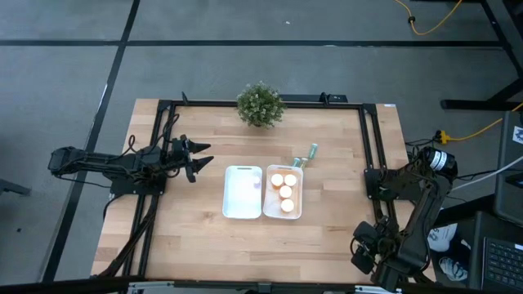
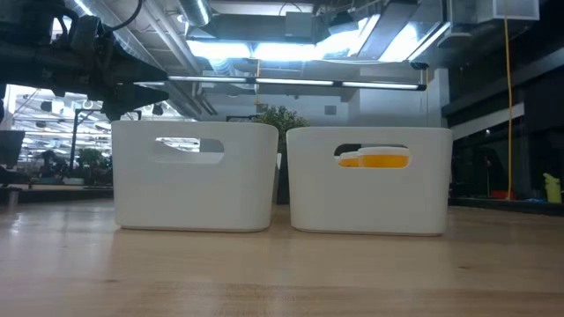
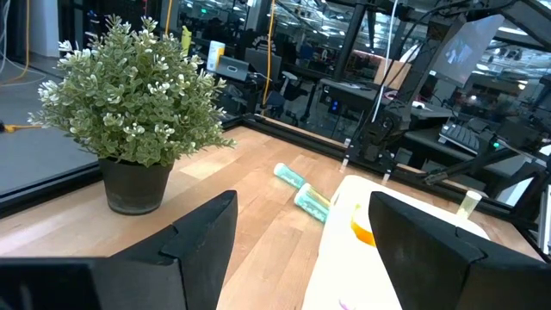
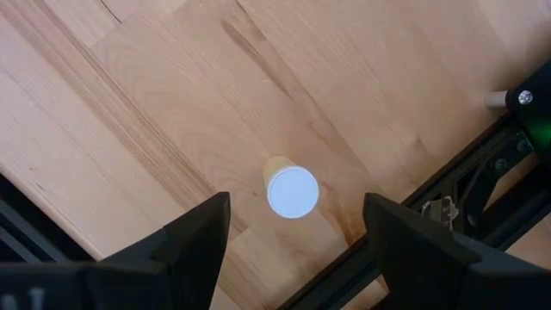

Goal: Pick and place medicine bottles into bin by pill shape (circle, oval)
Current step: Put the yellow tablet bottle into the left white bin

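Medicine bottles (image 1: 304, 157) lie on wooden table (image 1: 188, 220); workshop room behind.

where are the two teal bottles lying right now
In the high view the two teal bottles lie on the table just behind the right bin, right of the potted plant.

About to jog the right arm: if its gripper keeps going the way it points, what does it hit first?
Likely the white-capped bottle standing on the table, centred ahead of the open right gripper. Depth is unclear.
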You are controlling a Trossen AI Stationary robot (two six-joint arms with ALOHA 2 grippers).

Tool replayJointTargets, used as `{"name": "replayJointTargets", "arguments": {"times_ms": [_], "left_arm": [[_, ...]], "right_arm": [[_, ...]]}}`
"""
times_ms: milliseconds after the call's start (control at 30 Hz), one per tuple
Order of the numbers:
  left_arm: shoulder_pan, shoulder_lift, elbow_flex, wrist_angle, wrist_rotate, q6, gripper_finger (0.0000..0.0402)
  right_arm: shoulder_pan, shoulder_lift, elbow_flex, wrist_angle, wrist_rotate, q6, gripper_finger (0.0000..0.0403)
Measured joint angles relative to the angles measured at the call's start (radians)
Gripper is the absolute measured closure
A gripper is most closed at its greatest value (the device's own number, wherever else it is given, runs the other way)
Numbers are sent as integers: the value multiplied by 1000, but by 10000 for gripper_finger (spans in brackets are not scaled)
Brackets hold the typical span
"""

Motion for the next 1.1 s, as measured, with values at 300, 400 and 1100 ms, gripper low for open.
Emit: {"name": "replayJointTargets", "arguments": {"times_ms": [300, 400, 1100], "left_arm": [[0, 0, 0, 0, 0, 0, 147], [0, 0, 0, 0, 0, 0, 147], [0, 0, 0, 0, 0, 0, 147]], "right_arm": [[0, 0, 0, 0, 0, 0, 136], [0, 0, 0, 0, 0, 0, 136], [0, 0, -11, 7, -19, 184, 136]]}}
